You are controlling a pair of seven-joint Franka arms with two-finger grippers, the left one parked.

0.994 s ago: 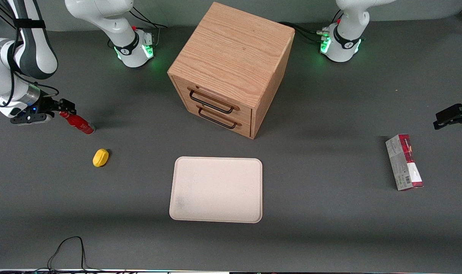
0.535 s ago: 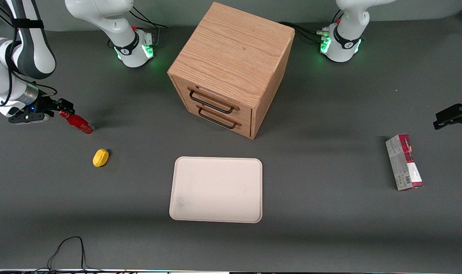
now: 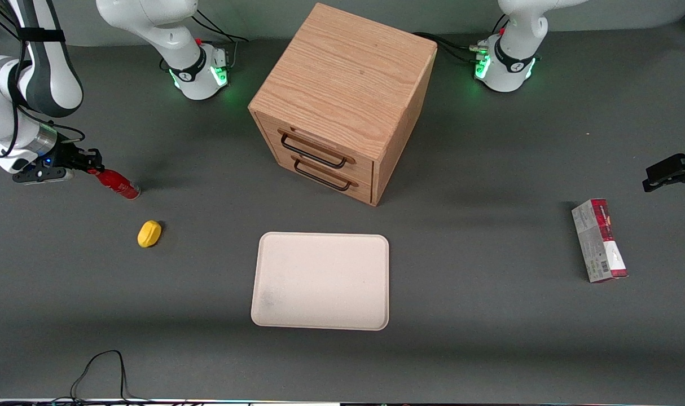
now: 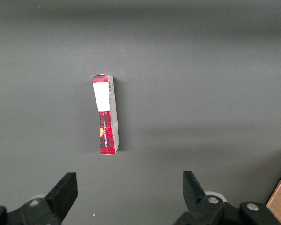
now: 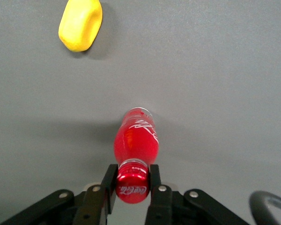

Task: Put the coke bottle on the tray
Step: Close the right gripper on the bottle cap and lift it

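Note:
The coke bottle (image 3: 117,184) is a small all-red bottle, upright, with its base on the table at the working arm's end. My right gripper (image 3: 96,169) is shut on its red cap. In the right wrist view the two fingers press the cap (image 5: 132,187) from both sides, and the bottle (image 5: 136,140) stands straight down from the gripper (image 5: 132,180) to the table. The cream-white tray (image 3: 320,280) lies flat in the middle of the table, nearer the front camera than the cabinet, far from the bottle.
A yellow lemon-like lump (image 3: 149,233) lies near the bottle, nearer the front camera; it also shows in the right wrist view (image 5: 80,24). The oak drawer cabinet (image 3: 342,101) stands mid-table. A red-and-grey carton (image 3: 598,240) lies toward the parked arm's end.
The fingers have closed onto the bottle's cap. The gripper has stayed in place, and the bottle still stands upright.

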